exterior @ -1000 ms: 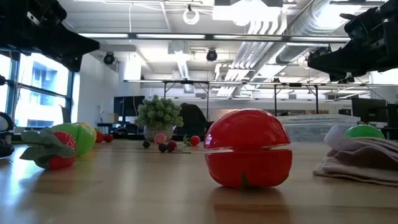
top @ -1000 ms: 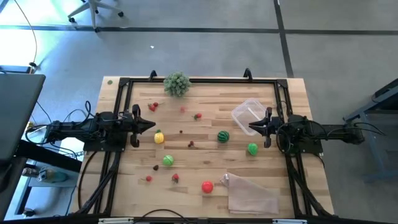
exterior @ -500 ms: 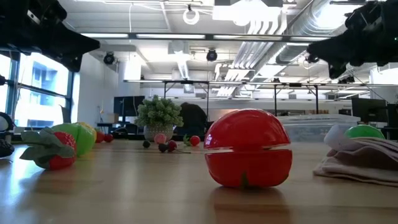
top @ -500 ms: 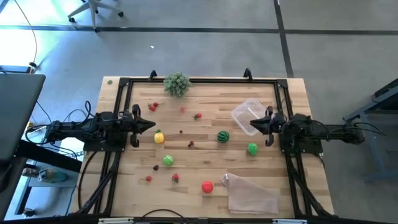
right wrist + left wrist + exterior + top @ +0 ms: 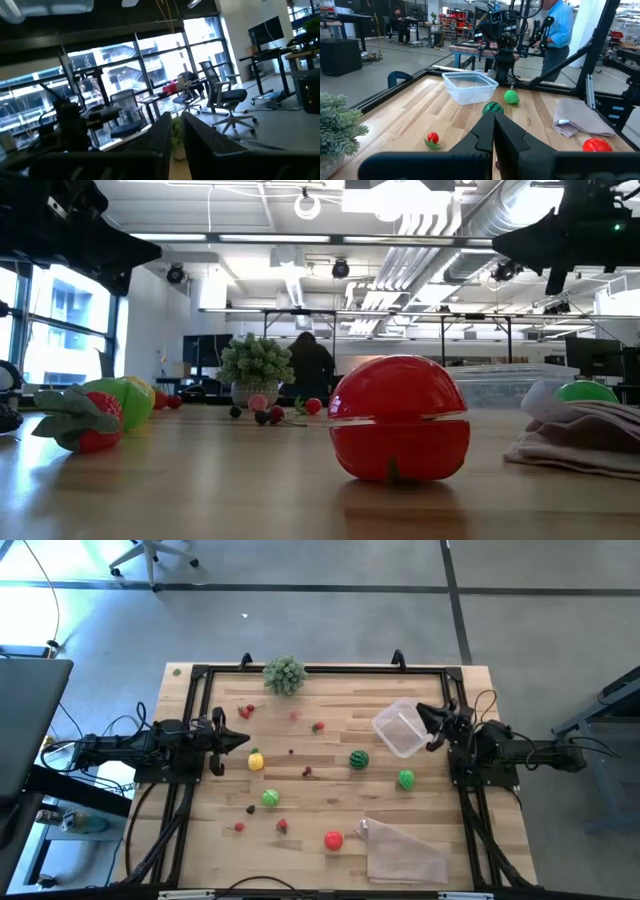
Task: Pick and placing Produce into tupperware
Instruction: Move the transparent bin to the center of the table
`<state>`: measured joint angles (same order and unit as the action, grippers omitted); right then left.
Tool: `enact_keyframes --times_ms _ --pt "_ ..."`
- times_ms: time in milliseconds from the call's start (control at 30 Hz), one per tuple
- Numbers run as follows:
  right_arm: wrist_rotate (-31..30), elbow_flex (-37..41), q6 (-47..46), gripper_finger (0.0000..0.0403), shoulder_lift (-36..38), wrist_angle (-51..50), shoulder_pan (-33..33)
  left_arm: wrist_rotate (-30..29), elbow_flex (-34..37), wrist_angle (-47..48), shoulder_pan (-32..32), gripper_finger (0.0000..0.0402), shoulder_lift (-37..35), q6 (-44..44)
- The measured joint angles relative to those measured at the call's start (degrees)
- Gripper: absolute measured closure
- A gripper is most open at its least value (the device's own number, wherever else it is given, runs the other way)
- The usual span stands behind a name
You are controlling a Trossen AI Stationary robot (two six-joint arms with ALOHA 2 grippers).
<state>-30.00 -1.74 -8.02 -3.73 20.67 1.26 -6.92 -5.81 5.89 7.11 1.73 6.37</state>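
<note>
My right gripper [image 5: 432, 726] is raised above the table, just beside the clear tub [image 5: 398, 727], at the tub's outer edge. Its fingers [image 5: 197, 145] stand very close together, with only a thin gap, and they hold nothing. My wrist camera on this side looks up into the room, toward windows and office chairs, so I cannot see the table from there.

My left gripper [image 5: 243, 740] waits at the other side of the table, well apart from the tub. Its fingers [image 5: 507, 137] are pressed together and are empty. Just beside its tip lies a yellow fruit [image 5: 255, 761].

The tub sits on the wooden table [image 5: 340, 695], and it looks empty, though through the clear plastic I am not fully sure. All the fruits are outside of it. Near my right gripper, toward the middle of the table, are the striped green melon ball [image 5: 358, 759] and a plain green ball [image 5: 405, 779]. Farther from it lie a small red fruit [image 5: 318, 726], a green fruit [image 5: 270, 797], and a big red tomato [image 5: 333, 839]. Some tiny dark berries [image 5: 308, 772] are between my two grippers.

A folded cloth lies flat past the green ball, and a leafy plant [image 5: 284, 674] stands at the far edge of the table.
</note>
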Motion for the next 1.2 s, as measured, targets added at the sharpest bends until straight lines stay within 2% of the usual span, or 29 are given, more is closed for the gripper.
enact_keyframes --times_ms 167,300,433,600,700,800,967,1100,1200 --pt "0.52 -0.45 2.75 0.0368 0.0 6.24 0.02 0.02 0.0 -0.04 0.0 0.0401 0.0 -0.06" --pt "0.14 -6.82 4.16 0.0368 -1.34 0.99 0.88 0.43 0.01 -0.04 0.0 0.0401 0.0 0.87" --pt "-0.91 -16.57 -0.83 0.0368 -7.16 -14.3 3.19 0.46 -0.01 -0.07 0.0 0.0401 -0.01 1.62" --pt "-2.97 -30.29 -14.27 0.0368 -18.56 -41.52 8.16 0.54 -0.01 -1.13 0.0 0.0401 0.01 1.89" --pt "-1.08 -36.96 -23.26 0.0368 -26.56 -56.27 11.86 1.11 -0.97 -2.7 0.01 0.0401 0.05 2.43" --pt "2.66 -41.46 -28.41 0.0368 -34.72 -65.59 15.83 -0.03 -4.07 -2.88 0.02 0.0401 1.5 1.4" --pt "11.12 -45.19 -29.19 0.0368 -47.2 -70.33 22.86 -3.12 -12.08 -0.82 0.04 0.0401 8.49 -1.54" --pt "17.02 -45.86 -25.87 0.0368 -56.36 -70.21 28.65 -4.99 -19.64 4.19 0.04 0.0401 18.3 -1.32" --pt "18.39 -45.9 -23.08 0.0368 -62.33 -69.07 31.75 -6.44 -23.97 6.14 0.07 0.0401 26.66 -0.06"
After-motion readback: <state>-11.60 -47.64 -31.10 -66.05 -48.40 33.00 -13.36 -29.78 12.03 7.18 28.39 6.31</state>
